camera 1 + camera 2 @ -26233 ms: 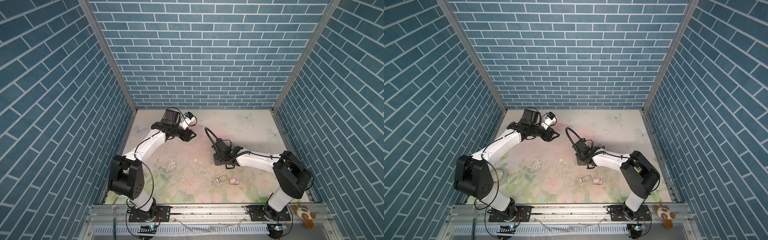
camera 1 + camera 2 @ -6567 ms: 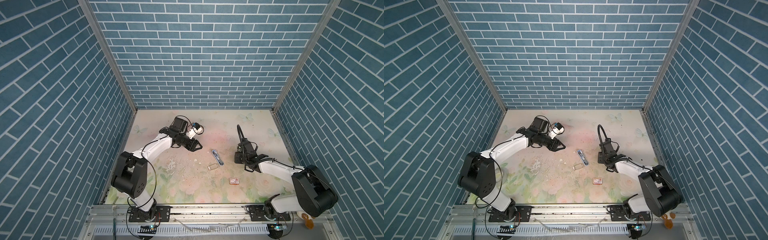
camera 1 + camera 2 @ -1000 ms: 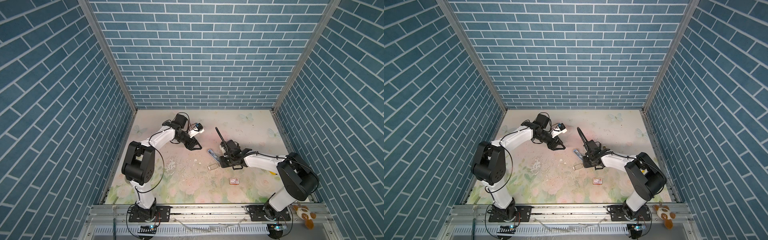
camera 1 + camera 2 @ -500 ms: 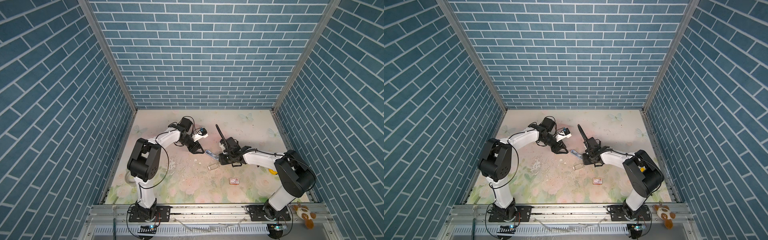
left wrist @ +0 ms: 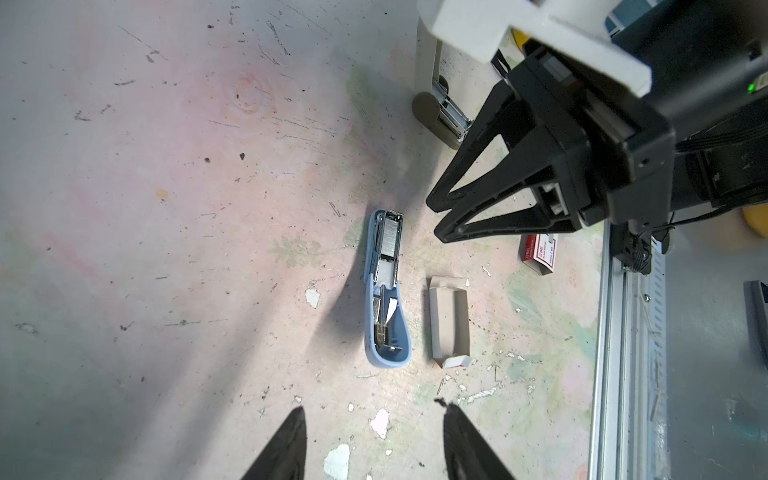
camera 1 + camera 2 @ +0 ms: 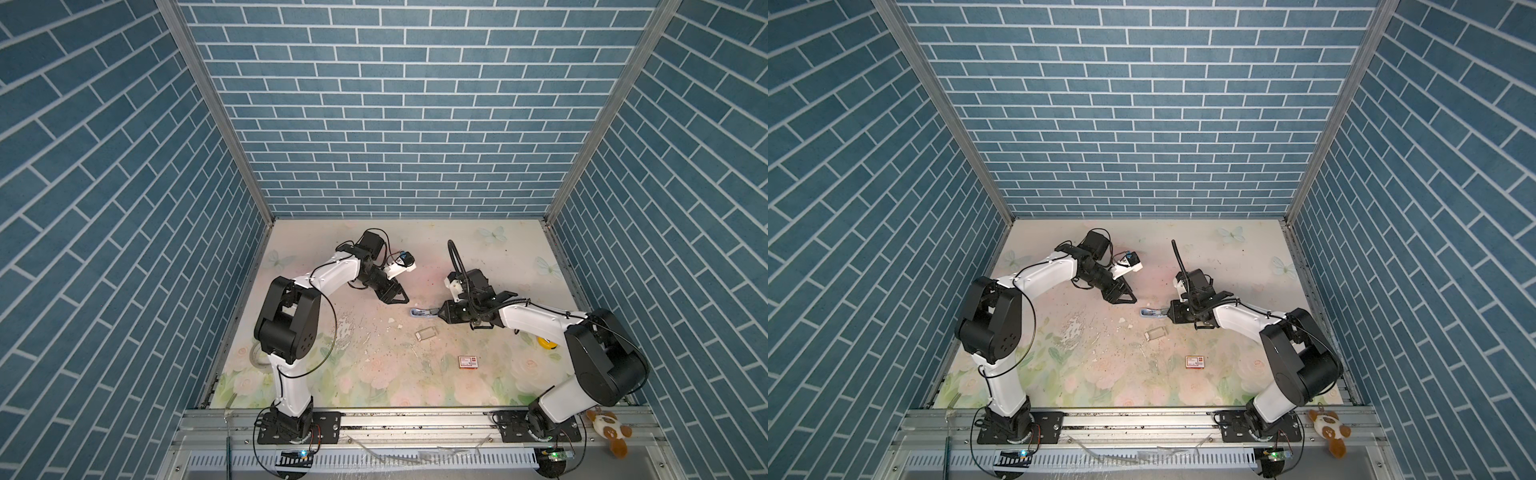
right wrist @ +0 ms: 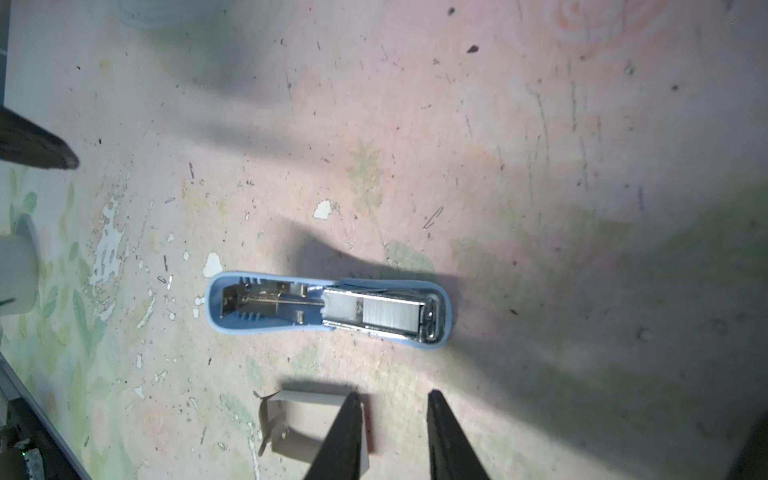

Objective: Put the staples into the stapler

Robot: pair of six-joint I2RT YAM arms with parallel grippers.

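Observation:
The light-blue stapler (image 6: 421, 312) (image 6: 1151, 312) lies opened flat on the table, inside up. In its metal channel sits a silver strip of staples (image 7: 390, 316) (image 5: 390, 237). My right gripper (image 7: 394, 395) (image 6: 437, 313) (image 5: 435, 219) hovers just beside the staple end of the stapler, jaws a little apart with nothing between them. My left gripper (image 5: 372, 411) (image 6: 400, 300) hangs open and empty, a short way off the stapler's other end. A small pale tray (image 6: 427, 333) (image 5: 451, 322) (image 7: 307, 428) lies next to the stapler and looks empty.
A red-and-white printed box (image 6: 468, 361) (image 5: 540, 253) lies nearer the front edge. A yellow object (image 6: 546, 343) sits by the right arm and a clear ring (image 6: 255, 356) at the left arm's base. Paint flakes and loose staples litter the floral table (image 6: 374, 386).
My right gripper's jaws have opened a little beside the stapler. The left gripper has come slightly nearer the stapler. The stapler has turned, and the tray lies farther back than at first.

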